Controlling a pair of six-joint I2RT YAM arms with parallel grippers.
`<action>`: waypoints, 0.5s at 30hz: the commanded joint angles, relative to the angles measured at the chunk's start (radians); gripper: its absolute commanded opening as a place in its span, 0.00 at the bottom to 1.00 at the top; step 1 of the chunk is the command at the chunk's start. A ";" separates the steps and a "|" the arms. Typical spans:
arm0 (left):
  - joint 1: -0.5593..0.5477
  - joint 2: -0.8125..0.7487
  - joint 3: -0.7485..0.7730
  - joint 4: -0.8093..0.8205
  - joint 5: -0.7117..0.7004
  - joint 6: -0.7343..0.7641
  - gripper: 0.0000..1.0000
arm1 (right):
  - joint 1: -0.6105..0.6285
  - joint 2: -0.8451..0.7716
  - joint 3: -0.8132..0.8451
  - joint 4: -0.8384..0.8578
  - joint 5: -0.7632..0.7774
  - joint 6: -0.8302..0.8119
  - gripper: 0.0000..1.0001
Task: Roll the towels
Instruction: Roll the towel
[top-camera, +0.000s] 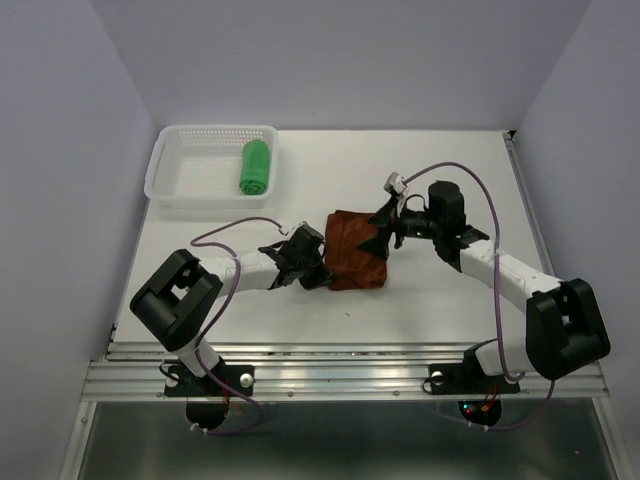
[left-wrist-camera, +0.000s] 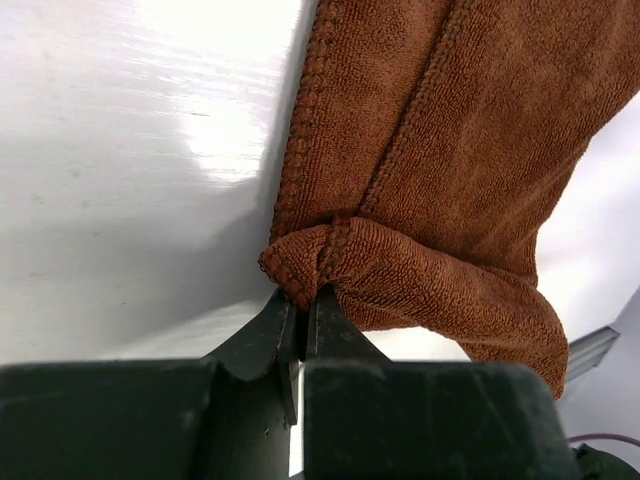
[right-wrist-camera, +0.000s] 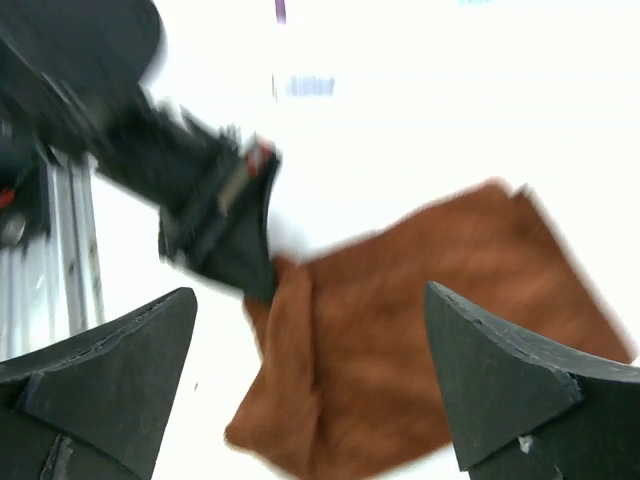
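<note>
With L gripper (left-wrist-camera: 300, 310): clamped tight on a bunched corner of rust towel (left-wrist-camera: 450, 150), jaws nearly meeting w/ only a thin fold of hem between. Prob. pinched there to lift or turn that edge over as the start of a roll. Spreads away from the tips across table (top-camera: 450, 160), mostly flat, one flap doubled over right beside the pinch.

At R gripper (right-wrist-camera: 308, 292): spread wide, gripping nothing. Moving at opp. side of the same towel, facing L gripper across the cloth. Wrist view blurred, so can't tell if the tips brush the fabric. Likely on its way to catch the other edge while L works.

Well apart from both grippers, beyond L and off to its outer side: green towel (top-camera: 256, 166), already a tight roll, lying in white basket (top-camera: 165, 160) by its right wall.

Judging by that: one of two done, rust one at first fold. Next prob. needs R to close on the free edge. Risk = thin pinch slipping off hem if pulled fast.
</note>
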 joint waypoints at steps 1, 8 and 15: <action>0.002 -0.060 0.018 -0.128 -0.075 0.094 0.03 | 0.003 -0.047 0.054 0.436 0.005 0.165 1.00; 0.018 -0.105 0.044 -0.184 -0.025 0.205 0.02 | 0.012 0.044 0.212 0.747 0.329 0.619 1.00; 0.025 -0.117 0.083 -0.215 0.015 0.271 0.02 | 0.286 -0.244 -0.042 0.305 0.470 0.332 1.00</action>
